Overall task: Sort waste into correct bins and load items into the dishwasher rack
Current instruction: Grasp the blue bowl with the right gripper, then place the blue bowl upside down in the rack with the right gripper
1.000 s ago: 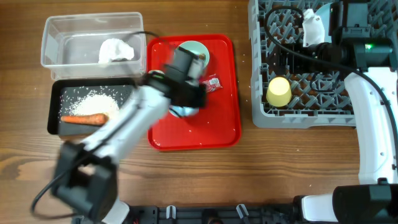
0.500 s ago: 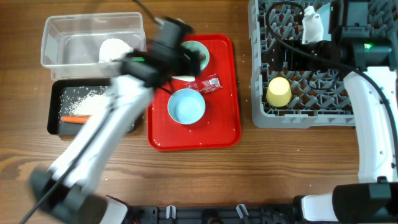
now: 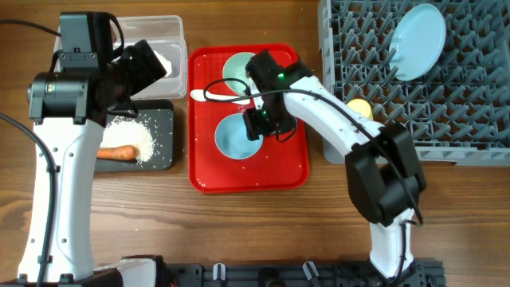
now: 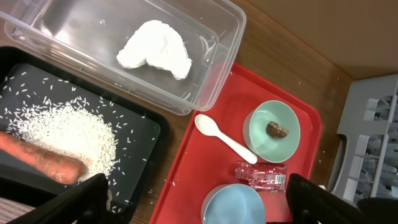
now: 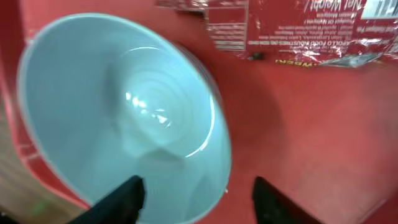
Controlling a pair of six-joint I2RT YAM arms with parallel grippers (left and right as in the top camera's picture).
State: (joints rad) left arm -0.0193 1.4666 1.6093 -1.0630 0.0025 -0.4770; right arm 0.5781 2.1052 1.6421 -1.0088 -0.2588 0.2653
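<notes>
Fingers (image 5: 129, 199) of the right gripper (image 5: 199, 202) are straddling the blue bowl's (image 5: 118, 106) rim, grip unclear, while the farther left gripper (image 4: 205, 202) is hanging released.

Wooden table (image 3: 239, 231), grain running left to right. Red serving tray (image 3: 275, 169) lies flat near the table's middle, long side running front to back. White plastic spoon (image 3: 209, 94) rests inside the tray's far left corner, bowl end nearest the left rim, hollow side probably up, handle pointing right.
</notes>
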